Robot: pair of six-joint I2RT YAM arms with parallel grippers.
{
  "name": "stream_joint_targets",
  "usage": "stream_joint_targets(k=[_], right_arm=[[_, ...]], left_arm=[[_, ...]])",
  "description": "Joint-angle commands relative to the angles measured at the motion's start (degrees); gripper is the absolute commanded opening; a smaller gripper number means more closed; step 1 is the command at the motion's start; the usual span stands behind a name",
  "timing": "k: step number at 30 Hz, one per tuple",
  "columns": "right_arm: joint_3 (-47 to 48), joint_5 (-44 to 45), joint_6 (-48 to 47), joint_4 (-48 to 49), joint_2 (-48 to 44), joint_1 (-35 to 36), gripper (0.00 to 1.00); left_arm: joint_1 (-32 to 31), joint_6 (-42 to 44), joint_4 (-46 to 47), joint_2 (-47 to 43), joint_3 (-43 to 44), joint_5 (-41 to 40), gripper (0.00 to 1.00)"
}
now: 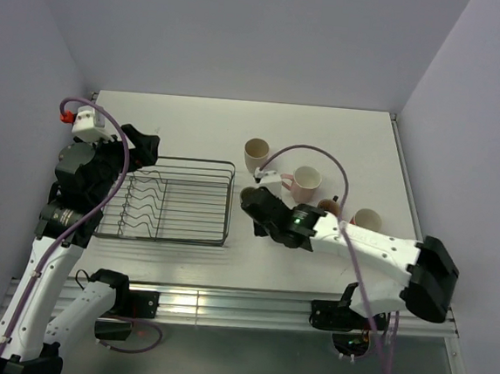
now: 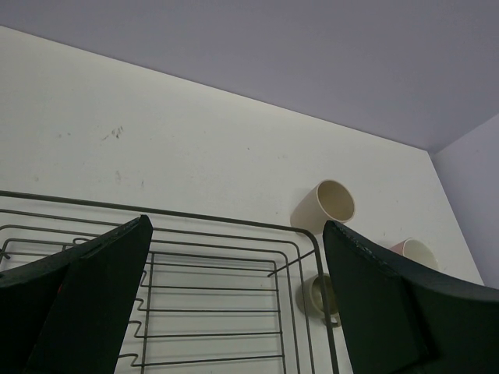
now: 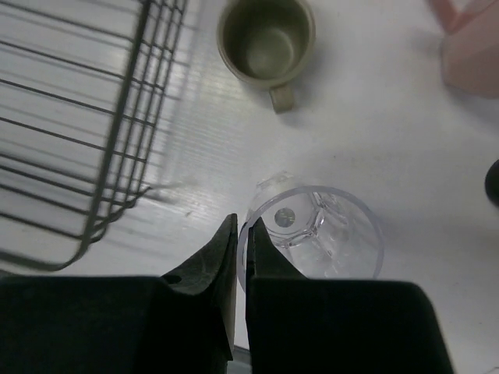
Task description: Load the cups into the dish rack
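My right fingers [image 3: 242,228] are shut on the clear glass [image 3: 323,234] by its thin rim, beside the dish rack [image 3: 115,140], so it might slip when lifted; my left fingers [image 2: 234,234] are wide open and empty.

The top external view looks down from high behind the near edge onto the whole table [image 1: 176,128], well back from it; the left wrist view sits low and close over the dish rack [image 2: 226,312], facing across the table toward the back wall [image 2: 312,54]; the right wrist view looks almost straight down, very near the clear glass [image 3: 320,234] at lower centre. All three share the rack; both wrist views share the olive-green cup [image 3: 265,39].
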Motion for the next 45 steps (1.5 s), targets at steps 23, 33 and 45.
stream_joint_targets(k=[23, 33, 45], right_arm=[[17.3, -68.8, 20.8, 55.3, 1.4, -23.0, 0.0], [12.0, -71.3, 38.8, 78.6, 4.8, -24.6, 0.0], [10.4, -69.1, 42.2, 84.5, 7.5, -25.8, 0.0]], left_arm=[[0.3, -10.3, 4.4, 15.3, 14.2, 42.2, 0.99], [0.3, -14.5, 14.7, 14.5, 9.3, 50.3, 0.99], [0.1, -17.8, 20.8, 10.7, 5.7, 55.8, 0.99]])
